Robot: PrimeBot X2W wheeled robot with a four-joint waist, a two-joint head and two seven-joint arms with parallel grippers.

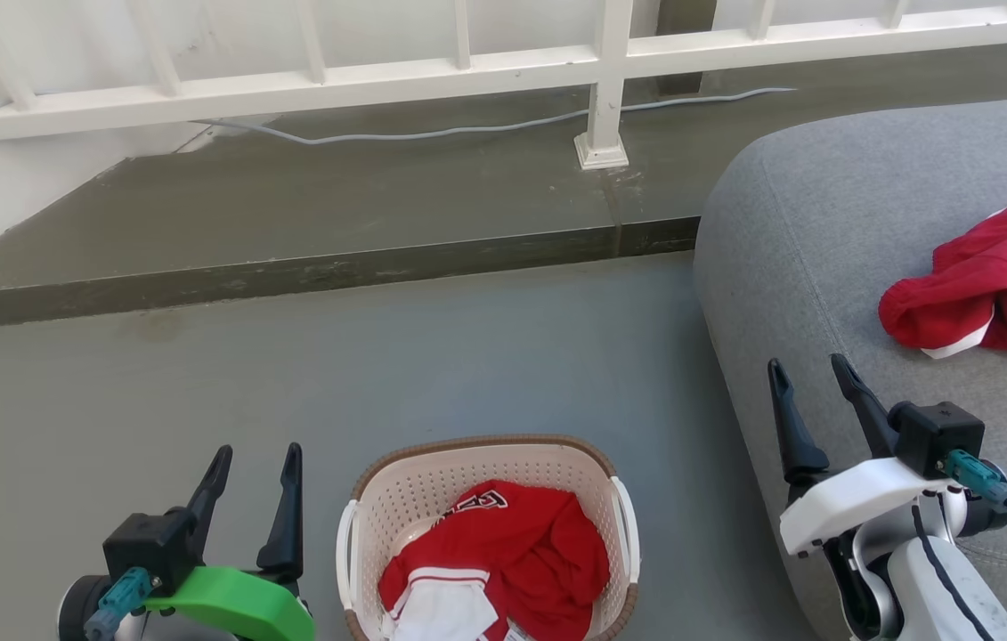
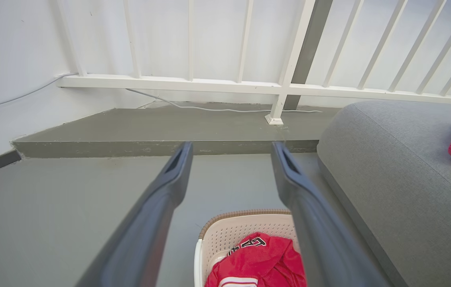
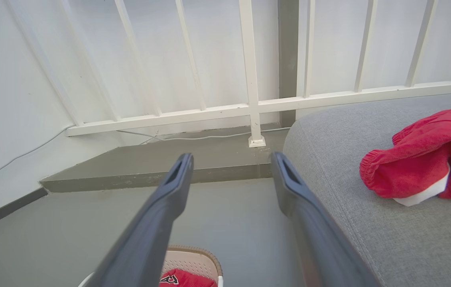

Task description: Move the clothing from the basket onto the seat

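While you look down from the head camera, the grey seat spreads to the right of the cream basket, which stands on the floor. A red jersey with white stripes lies crumpled inside the basket. Red shorts lie on the seat, well to the basket's right. Your left gripper hovers just left of the basket, and your right gripper is to its right at the seat's edge. Both have their fingers spread wide and hold nothing.
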